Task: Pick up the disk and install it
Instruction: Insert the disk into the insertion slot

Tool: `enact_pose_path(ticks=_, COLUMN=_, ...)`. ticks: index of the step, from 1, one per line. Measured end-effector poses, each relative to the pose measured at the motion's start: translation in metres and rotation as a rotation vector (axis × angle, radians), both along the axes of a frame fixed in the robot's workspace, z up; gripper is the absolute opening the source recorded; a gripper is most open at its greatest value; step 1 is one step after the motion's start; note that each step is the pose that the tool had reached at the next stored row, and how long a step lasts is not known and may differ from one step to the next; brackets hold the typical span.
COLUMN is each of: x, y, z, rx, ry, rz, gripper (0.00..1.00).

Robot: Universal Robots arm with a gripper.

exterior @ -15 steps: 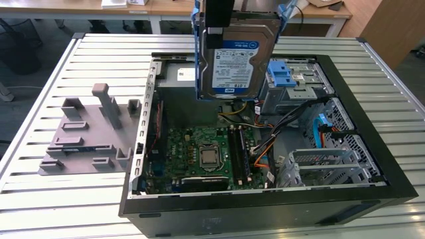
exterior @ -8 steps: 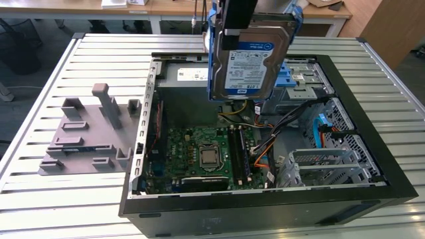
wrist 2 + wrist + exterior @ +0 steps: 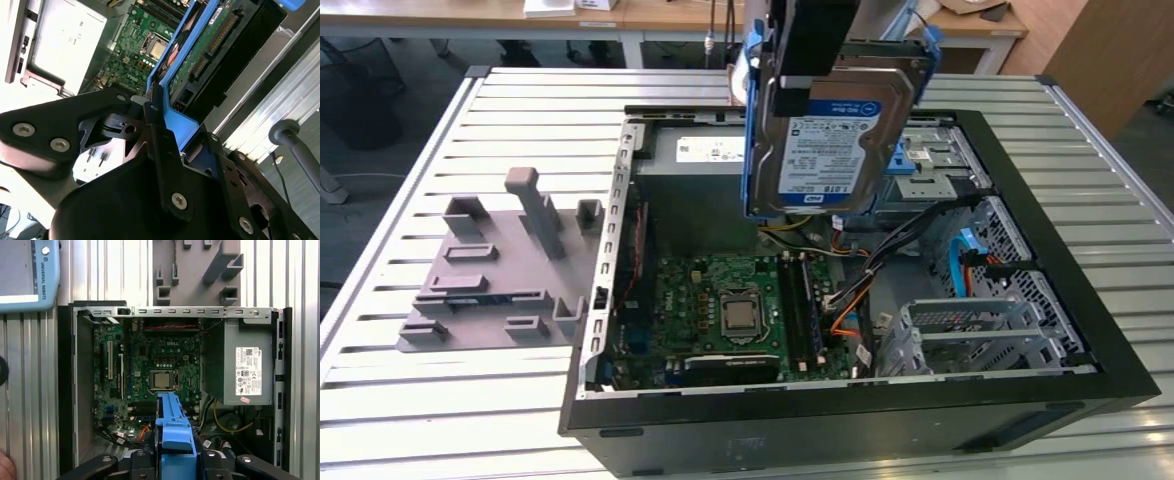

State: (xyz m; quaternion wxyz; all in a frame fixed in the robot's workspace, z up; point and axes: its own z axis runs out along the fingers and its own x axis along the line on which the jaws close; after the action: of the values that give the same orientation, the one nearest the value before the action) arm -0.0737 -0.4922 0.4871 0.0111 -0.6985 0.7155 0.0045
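Exterior view: end effector [image 3: 801,92] holds the disk [image 3: 838,140] (upright) above the case [image 3: 854,420]

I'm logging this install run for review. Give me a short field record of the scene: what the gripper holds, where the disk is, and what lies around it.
gripper: shut on the disk's blue carrier frame
disk: upright, label toward the exterior view, in the air above the open case, not yet seated
computer case: lying open on the slatted table
inside case: motherboard, power supply
beside case: grey fixture, on the exterior view's left
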Motion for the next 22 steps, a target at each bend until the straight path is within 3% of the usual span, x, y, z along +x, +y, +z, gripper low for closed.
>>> enact_pose_path(ticks=8, x=0.0007, y=-0.0216, z=-0.0006, rx=-0.0002, ry=0.0000, rz=0.000, gripper=0.37)
enact_pose_path(ticks=12, x=0.0033, y=-0.0299, z=-0.0009, rx=-0.0004, ry=0.0001, rz=0.000, gripper=0.37)
enact_pose_path(ticks=15, x=0.0102, y=-0.0333, z=-0.0015, rx=-0.0002, ry=0.0000, rz=0.000, gripper=0.37)
enact_pose_path(ticks=20, x=0.0292, y=-0.0352, z=-0.0026, rx=-0.0004, ry=0.0000, rz=0.000, gripper=0.37)
enact_pose_path(ticks=22, x=0.0317, y=-0.0373, z=-0.0032, rx=-0.0003, ry=0.0000, rz=0.000, gripper=0.37)
